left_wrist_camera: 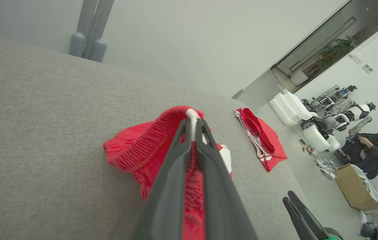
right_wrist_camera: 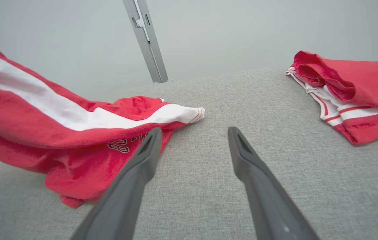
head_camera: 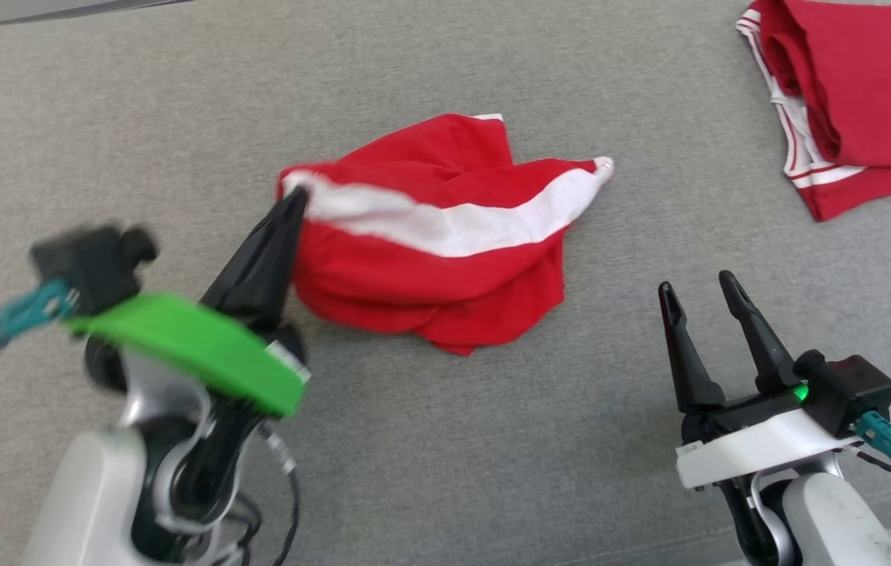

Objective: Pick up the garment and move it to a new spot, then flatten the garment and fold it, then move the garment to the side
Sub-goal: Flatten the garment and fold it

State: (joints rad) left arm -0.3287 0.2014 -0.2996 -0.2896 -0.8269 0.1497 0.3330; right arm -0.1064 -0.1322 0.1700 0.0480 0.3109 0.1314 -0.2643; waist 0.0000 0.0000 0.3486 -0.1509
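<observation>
A crumpled red garment point(head_camera: 445, 259) with a broad white band lies mid-surface on the grey cloth top. My left gripper point(head_camera: 294, 203) is shut on its left edge; in the left wrist view the fingers point(left_wrist_camera: 192, 125) pinch a ribbed red and white hem, with the garment point(left_wrist_camera: 132, 150) bunched beyond them. My right gripper point(head_camera: 703, 289) stands open to the right of the garment, touching nothing. Through the right wrist view the garment point(right_wrist_camera: 42, 126) lies left of the open gripper point(right_wrist_camera: 194, 133), lifted at its far left.
A second red garment point(head_camera: 854, 102), folded with white striped trim, lies at the far right point(right_wrist_camera: 345, 90) point(left_wrist_camera: 262, 140). Grey surface point(head_camera: 618, 440) spreads between the two. Off the right edge, a seated person point(left_wrist_camera: 375, 150), parked robots and a cardboard box point(left_wrist_camera: 355, 186) stand on the floor.
</observation>
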